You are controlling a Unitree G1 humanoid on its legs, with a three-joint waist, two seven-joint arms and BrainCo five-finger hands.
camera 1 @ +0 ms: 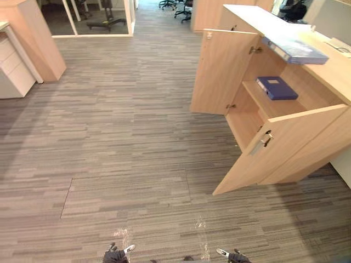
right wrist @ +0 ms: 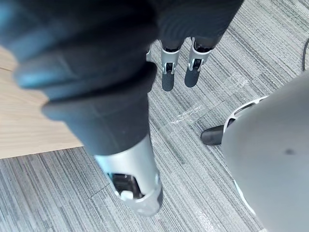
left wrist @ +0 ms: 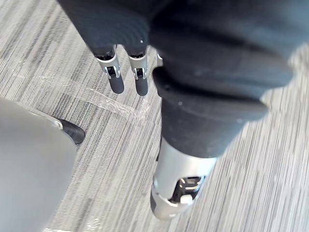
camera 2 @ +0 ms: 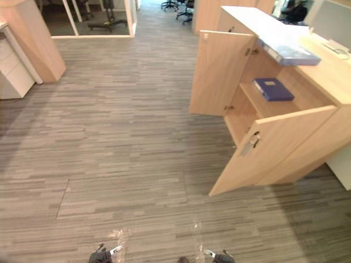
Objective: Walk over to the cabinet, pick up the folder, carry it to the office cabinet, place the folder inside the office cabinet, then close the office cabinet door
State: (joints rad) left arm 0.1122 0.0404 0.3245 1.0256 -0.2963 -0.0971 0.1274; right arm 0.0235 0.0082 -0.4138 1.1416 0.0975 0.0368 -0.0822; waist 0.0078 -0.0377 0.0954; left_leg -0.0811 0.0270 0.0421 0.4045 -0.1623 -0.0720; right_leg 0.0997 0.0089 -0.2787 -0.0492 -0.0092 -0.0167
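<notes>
A: status?

B: L to R. left robot hand (camera 1: 116,255) hangs low, fingers (left wrist: 116,79) straight, released, nothing in it. right robot hand (camera 1: 237,256) same: fingers (right wrist: 167,72) relaxed, empty. Both over bare floor (camera 1: 120,137).

A: folder?

B: dark blue folder (camera 1: 277,87) lies flat on the shelf (camera 1: 263,103) inside the office cabinet (camera 1: 274,63). That's ahead + to the right of the right robot hand, well apart from it.

A: doors?

B: both open. far door (camera 1: 225,71) swung wide, well ahead of the right robot hand. near door (camera 1: 279,150) w/ handle (camera 1: 265,141) swings out toward the robot; it's the cabinet part nearest that hand, but not touching.

A: anything else?

B: 2nd one, pale blue folder (camera 1: 296,50), on the cabinet's top surface (camera 1: 329,66), by the front edge above the opening. Further ahead and right of the right robot hand than the dark one.

A: so how far along?

B: my read: if dark blue is ours, pick/carry/place are done and only the door closing is left. If it's the pale one, nothing's done yet. Can't tell which. Either way neither hand is within reach, so a walk-in comes first.
</notes>
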